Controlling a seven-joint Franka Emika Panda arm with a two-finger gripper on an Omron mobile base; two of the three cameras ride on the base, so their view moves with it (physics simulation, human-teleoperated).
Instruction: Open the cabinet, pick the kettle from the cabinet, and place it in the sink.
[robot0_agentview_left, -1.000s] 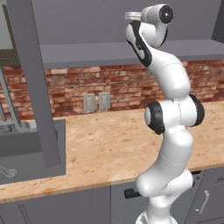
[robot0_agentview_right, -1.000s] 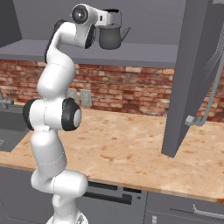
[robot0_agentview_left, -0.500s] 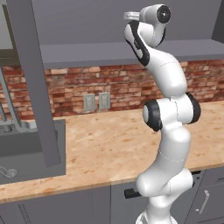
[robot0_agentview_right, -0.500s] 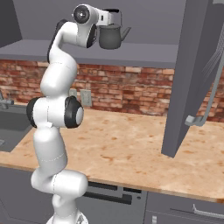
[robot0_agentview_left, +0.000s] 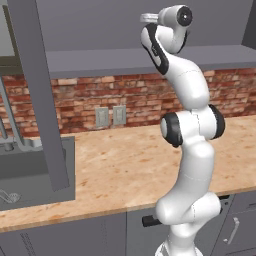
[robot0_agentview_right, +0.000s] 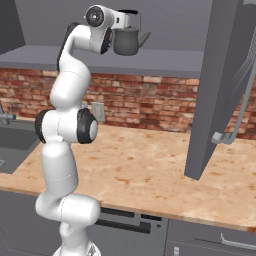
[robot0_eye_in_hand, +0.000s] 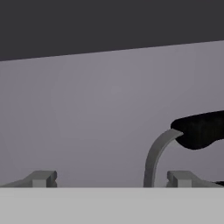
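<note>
- Arm raised high, wrist bent level into the open cabinet (robot0_agentview_right: 220, 90).
- Gripper (robot0_eye_in_hand: 111, 177) spread wide, gripping nothing.
- Kettle (robot0_agentview_right: 127, 40) on cabinet shelf, just beside the fingers; handle arching past right fingertip (robot0_eye_in_hand: 181, 177).

Flat, even rendered light with no glare or lens distortion fills all views, soft blurry low-resolution edges throughout, and the hand view dim and grey, darkest toward 12 o'clock.
</note>
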